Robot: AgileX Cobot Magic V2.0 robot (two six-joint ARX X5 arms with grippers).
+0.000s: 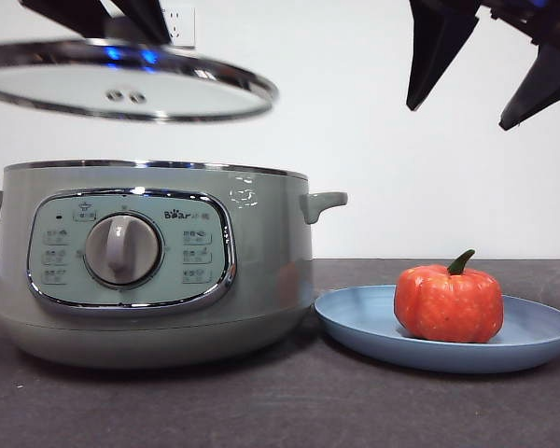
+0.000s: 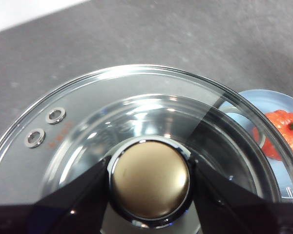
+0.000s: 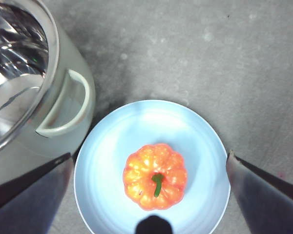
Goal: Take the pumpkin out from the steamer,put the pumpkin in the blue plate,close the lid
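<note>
While the left gripper (image 2: 149, 183) pinches the lid (image 1: 121, 89) above the steamer (image 1: 149, 266), the right gripper (image 1: 485, 79) hangs spread over the pumpkin (image 1: 448, 303), which sits in the blue plate (image 1: 355, 322) at the steamer's 3 o'clock.

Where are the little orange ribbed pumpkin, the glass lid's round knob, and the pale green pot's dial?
orange ribbed pumpkin (image 1: 448, 303), front view, its front side.
lid's round knob (image 2: 150, 179), left wrist view, its top.
pot's dial (image 1: 122, 249), front view, its centre.
</note>
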